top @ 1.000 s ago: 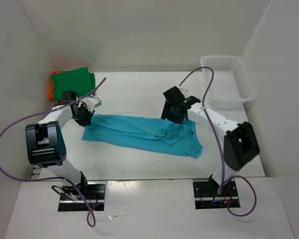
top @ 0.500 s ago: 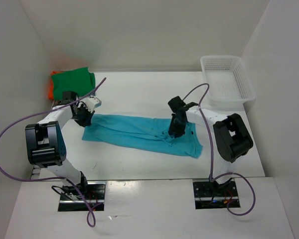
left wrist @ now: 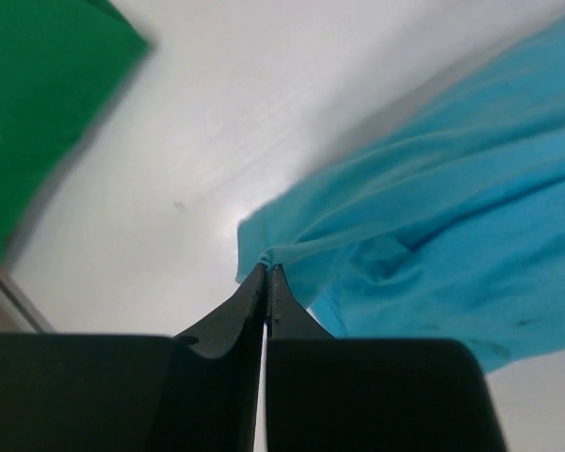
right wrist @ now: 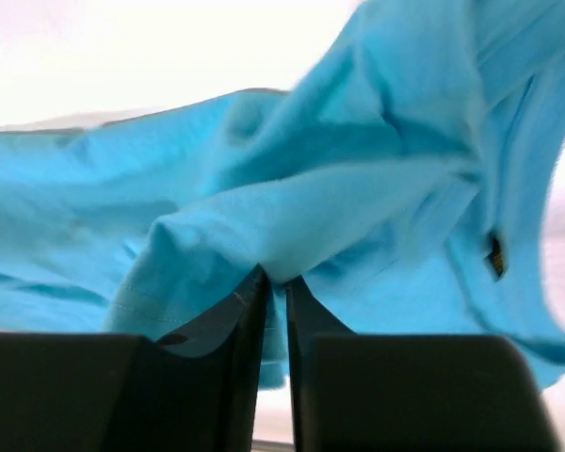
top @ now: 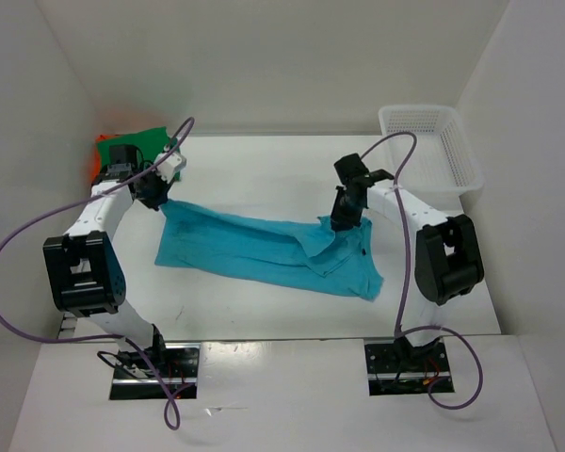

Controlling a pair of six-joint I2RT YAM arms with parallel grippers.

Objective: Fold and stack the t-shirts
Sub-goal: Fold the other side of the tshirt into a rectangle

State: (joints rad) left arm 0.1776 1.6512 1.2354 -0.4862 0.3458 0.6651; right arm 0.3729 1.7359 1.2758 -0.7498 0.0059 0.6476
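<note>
Blue shirt (top: 264, 247) — held at two points.
Left gripper (left wrist: 266, 273) clamps its 10 o'clock corner; right gripper (right wrist: 273, 279) pinches a 2 o'clock fold.

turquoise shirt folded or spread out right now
Folded lengthwise, not spread out: the turquoise shirt lies long and rumpled on the table, one edge pinched in the left hand, another in the right hand.

plain white walls (top: 292, 56) on three sides — white table (top: 254, 169), soft even light
</note>
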